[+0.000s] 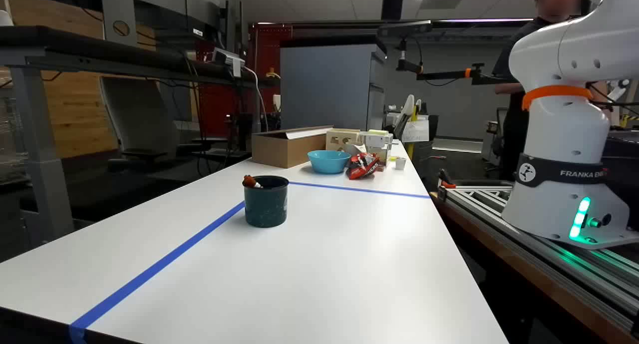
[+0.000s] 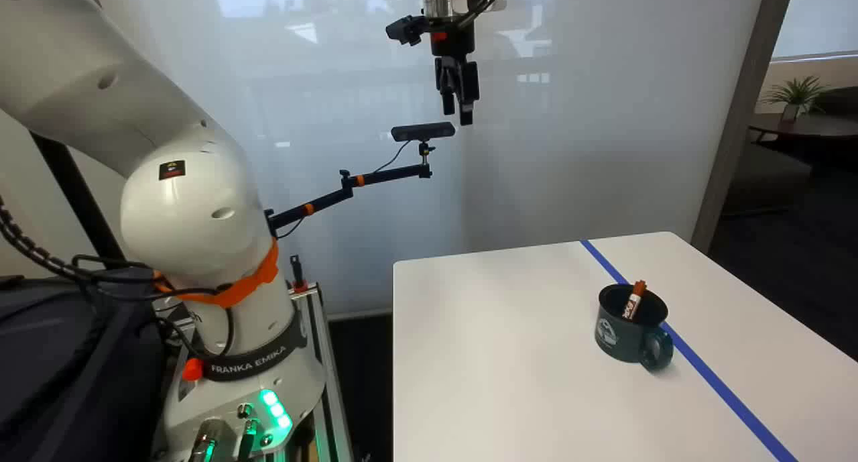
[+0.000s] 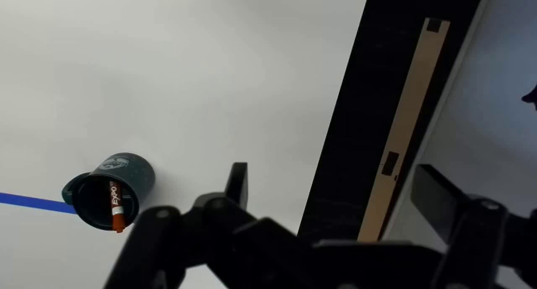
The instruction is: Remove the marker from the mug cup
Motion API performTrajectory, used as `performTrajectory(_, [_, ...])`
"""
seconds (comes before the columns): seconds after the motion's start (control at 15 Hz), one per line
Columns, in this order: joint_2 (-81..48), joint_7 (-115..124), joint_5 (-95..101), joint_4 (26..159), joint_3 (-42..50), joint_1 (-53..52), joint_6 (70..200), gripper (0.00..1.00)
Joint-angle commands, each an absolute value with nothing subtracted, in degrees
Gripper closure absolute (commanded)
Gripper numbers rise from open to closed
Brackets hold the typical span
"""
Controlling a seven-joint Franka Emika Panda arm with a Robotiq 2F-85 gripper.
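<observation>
Looks to be at the approach step, with no grasp made yet; see the angular, black, metal-and-plastic-looking gripper (image 2: 458,110) hanging high, well apart from the smooth, white, laminate-looking desk (image 2: 503,355); in the wrist view, notice the 2 fingers (image 3: 434,203) spread wide with nothing between; find the slim, reddish-brown, plastic-looking marker (image 3: 116,199) inside the upright, dark teal, cylindrical, enamel-looking mug (image 2: 629,336), leaning there against the rim with 1 end poking out above; note the straight strip of blue tape (image 2: 730,398) passing close by, too hidden to tell whether under the mug; needs next, in all likelihood, a sideways travel to above the mug, then a descent with the fingers straddling the exposed end; calls for turning to suit the marker's tilt, closing on the marker alone without catching the rim, and lifting along the lean until well clear.
</observation>
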State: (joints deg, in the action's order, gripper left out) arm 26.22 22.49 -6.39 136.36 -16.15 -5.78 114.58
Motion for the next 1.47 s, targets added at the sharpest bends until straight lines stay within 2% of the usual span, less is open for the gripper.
performTrajectory(0.0, [26.1, 22.8, -6.0, 136.3, -15.5, -6.5, 114.5, 0.0])
performTrajectory(1.13, [26.1, 22.8, -6.0, 136.2, -15.5, -6.5, 114.5, 0.0])
performTrajectory(1.4, [30.4, 12.6, -0.2, 139.3, -13.4, -7.0, 112.6, 0.0])
